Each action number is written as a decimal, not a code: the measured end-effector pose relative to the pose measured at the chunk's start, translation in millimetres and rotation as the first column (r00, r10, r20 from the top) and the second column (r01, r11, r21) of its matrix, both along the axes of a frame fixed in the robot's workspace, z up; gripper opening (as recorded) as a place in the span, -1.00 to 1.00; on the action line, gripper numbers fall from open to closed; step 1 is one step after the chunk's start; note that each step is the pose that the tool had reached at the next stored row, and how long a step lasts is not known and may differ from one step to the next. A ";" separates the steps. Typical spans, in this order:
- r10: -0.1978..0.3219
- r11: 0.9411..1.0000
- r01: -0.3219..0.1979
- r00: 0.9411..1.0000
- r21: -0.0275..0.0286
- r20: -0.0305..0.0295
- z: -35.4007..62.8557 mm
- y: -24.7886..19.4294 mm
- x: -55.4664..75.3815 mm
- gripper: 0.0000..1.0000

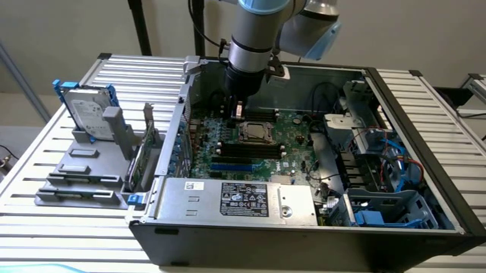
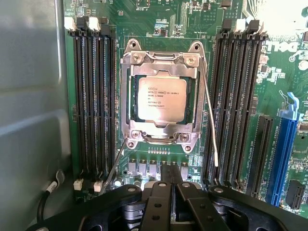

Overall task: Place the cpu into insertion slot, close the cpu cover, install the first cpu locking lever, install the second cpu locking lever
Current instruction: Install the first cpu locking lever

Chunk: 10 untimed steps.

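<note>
Hovering over the open computer case [image 1: 304, 244], jaws pinched together on nothing.
The arm [image 1: 254, 34] reaches down into the case, above the green circuit board [image 2: 163, 19]; the gripper [image 2: 172, 180] hangs near the insertion slot [image 2: 131, 103], not touching. Look, the cpu cover [image 2: 161, 57] lies flat over the slot, the cpu [image 2: 162, 98] seated inside its cut-out, two thin wire levers [image 2: 210, 110] slanting loose beside the frame.

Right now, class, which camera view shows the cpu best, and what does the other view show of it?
The wrist view: the cpu lies face-on, its printed top plain to see through the cut-out of the cpu cover. In the exterior view the same cpu is a small pale square seen at a slant, with no print to make out.
</note>
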<state>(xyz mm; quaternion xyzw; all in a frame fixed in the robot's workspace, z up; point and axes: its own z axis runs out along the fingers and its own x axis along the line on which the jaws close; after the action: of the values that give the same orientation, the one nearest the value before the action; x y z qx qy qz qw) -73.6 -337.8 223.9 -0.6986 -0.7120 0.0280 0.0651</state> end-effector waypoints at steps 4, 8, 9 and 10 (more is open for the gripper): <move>-0.003 1.000 0.003 1.000 0.001 0.000 0.1 -0.2 -1.8 -0.79; -0.012 1.000 0.012 1.000 0.014 0.000 0.3 -0.1 -11.5 -0.79; -0.015 1.000 0.015 1.000 0.018 0.000 0.7 -0.1 -13.7 -0.79; -0.019 1.000 0.019 1.000 0.023 0.000 1.2 -0.1 -15.6 -0.79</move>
<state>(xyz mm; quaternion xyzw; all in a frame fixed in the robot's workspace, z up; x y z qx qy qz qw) -89.1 -337.9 225.1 -0.7044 -0.7057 0.0191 0.0736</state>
